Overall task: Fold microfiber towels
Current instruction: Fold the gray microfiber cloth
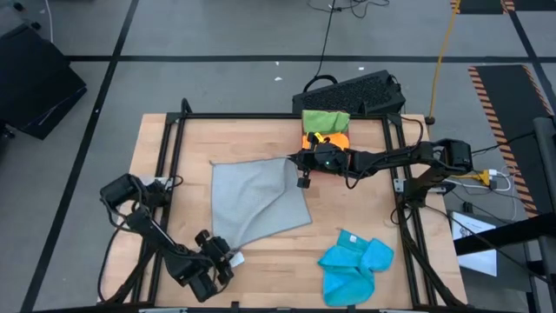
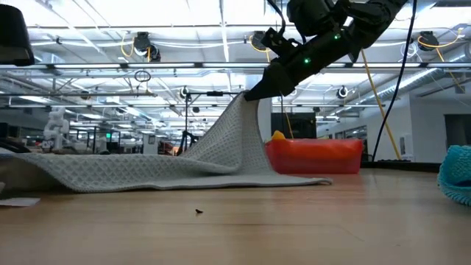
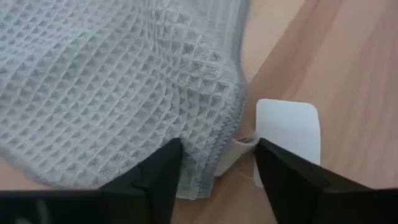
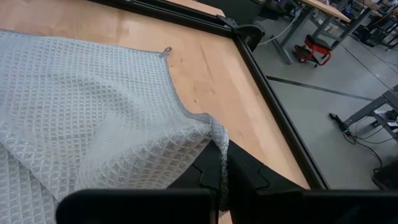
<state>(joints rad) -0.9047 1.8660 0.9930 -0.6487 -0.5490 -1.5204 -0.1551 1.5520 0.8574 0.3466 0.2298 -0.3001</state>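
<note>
Overhead, right claw point(image 1: 298, 162) pinching lifted grey towel point(image 1: 256, 200) corner, left claw point(image 1: 228, 257) seemingly open at opposite corner

Robotics lab hall
Ceiling light strips point(image 2: 147, 18) across the top, more workbenches point(image 4: 323, 12) upper right, taped grey floor point(image 1: 217, 35).

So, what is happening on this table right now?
The robot is working on a grey towel spread on the table. The right gripper is shut on one far corner and holds it lifted off the wood, so the cloth slopes up to it. The left gripper is at the near corner, its fingers open on either side of the edge. A blue towel lies crumpled to the right, and green and orange towels sit at the far edge.
</note>
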